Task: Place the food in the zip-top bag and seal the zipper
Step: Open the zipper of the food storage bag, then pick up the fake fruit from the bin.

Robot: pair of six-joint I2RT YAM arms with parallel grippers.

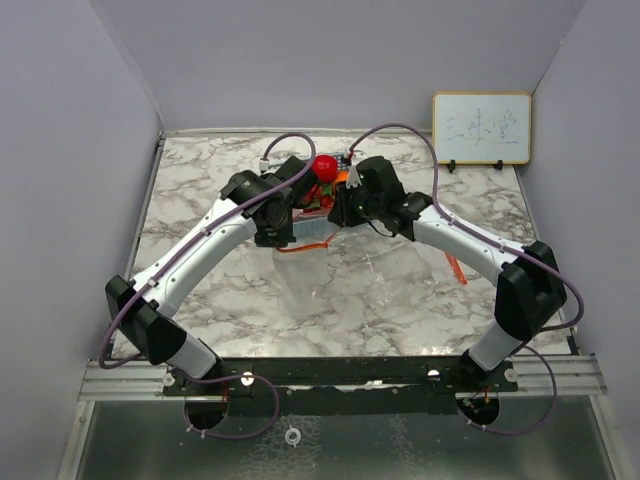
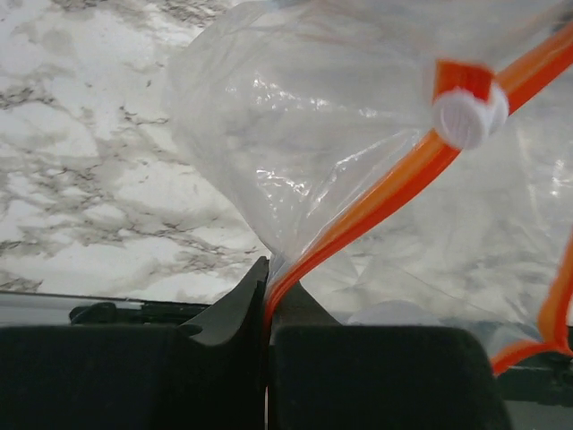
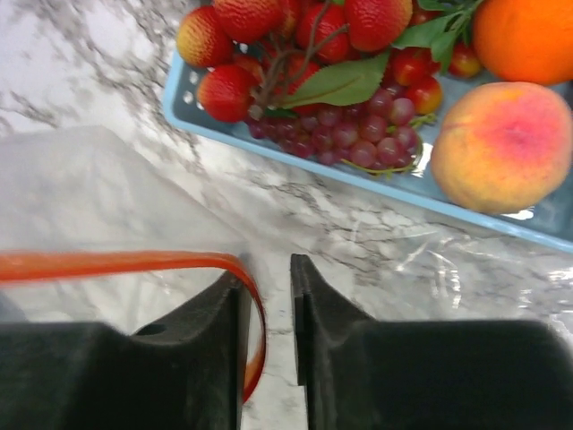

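Note:
The clear zip-top bag (image 2: 295, 152) hangs from my left gripper (image 2: 269, 273), which is shut on its orange-red zipper (image 2: 385, 193); a white slider (image 2: 467, 112) sits on the strip. My right gripper (image 3: 267, 269) is open with a narrow gap, and a loop of the zipper (image 3: 107, 264) curls against its left finger. Beyond it the blue basket (image 3: 269, 148) holds strawberries (image 3: 224, 90), purple grapes (image 3: 358, 139), a peach (image 3: 501, 148), an orange (image 3: 524, 36) and a green leaf (image 3: 340, 81). In the top view both grippers meet at the bag (image 1: 380, 270), just in front of the red apple (image 1: 323, 167).
A small whiteboard (image 1: 481, 128) stands at the back right. Grey walls close in the marble table (image 1: 200, 200) on three sides. A black rail (image 1: 340, 370) runs along the near edge. A bit of orange strip (image 1: 455, 268) lies by the right arm.

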